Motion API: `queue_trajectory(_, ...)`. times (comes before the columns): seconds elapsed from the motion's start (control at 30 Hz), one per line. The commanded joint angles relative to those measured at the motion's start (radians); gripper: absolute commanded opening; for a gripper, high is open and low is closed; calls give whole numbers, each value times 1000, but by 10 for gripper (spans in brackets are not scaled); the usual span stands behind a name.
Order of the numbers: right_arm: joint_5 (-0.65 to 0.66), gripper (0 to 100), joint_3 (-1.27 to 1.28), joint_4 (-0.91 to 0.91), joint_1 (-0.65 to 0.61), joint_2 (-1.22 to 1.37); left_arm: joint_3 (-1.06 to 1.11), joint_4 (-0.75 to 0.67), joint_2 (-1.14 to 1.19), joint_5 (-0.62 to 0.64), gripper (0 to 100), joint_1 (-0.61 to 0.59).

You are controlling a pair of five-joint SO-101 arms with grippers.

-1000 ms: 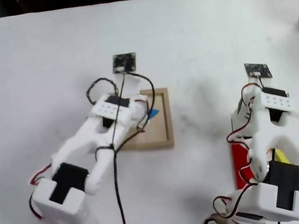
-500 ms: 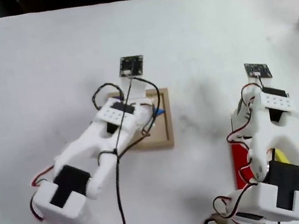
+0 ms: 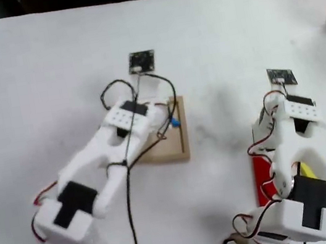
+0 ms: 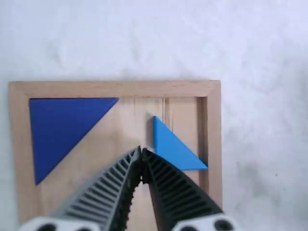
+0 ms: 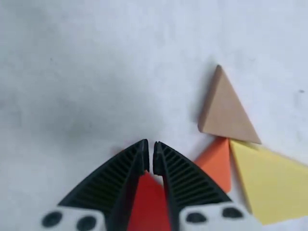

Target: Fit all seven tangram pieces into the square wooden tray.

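1. Since a second ago the left arm has swung farther across the square wooden tray (image 4: 115, 88); the right arm has kept still.
2. The white desk (image 3: 47, 66) is matte, and a dark strip of room lies beyond its far edge.
3. The left end effector (image 4: 141, 155) is clenched on nothing above the tray floor. The light blue triangle (image 4: 171, 147) lies just beside its tips, and the dark blue triangle (image 4: 57, 125) sits farther off in a tray corner.
4. The right end effector (image 5: 149, 148) is closed almost tip to tip above the red piece (image 5: 150, 204); whether they touch is unclear. The orange piece (image 5: 215, 161), tan triangle (image 5: 224, 108) and yellow piece (image 5: 267, 180) lie close by on the desk.
5. From above, the left arm hides most of the tray.
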Motion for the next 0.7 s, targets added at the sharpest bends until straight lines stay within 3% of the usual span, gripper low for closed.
queue_trajectory(0.0,34,24,-3,-13,-13,-39,80,9,-186,6,23,58)
queue_trajectory(0.13,38,24,-3,-13,-13,-39,146,-14,-217,-84,23,143)
queue_trajectory(0.27,38,24,-3,-13,-13,-39,176,-112,-136,-86,23,189)
queue_trajectory(0.67,43,23,-3,-13,-13,-39,-92,-133,130,-35,23,84)
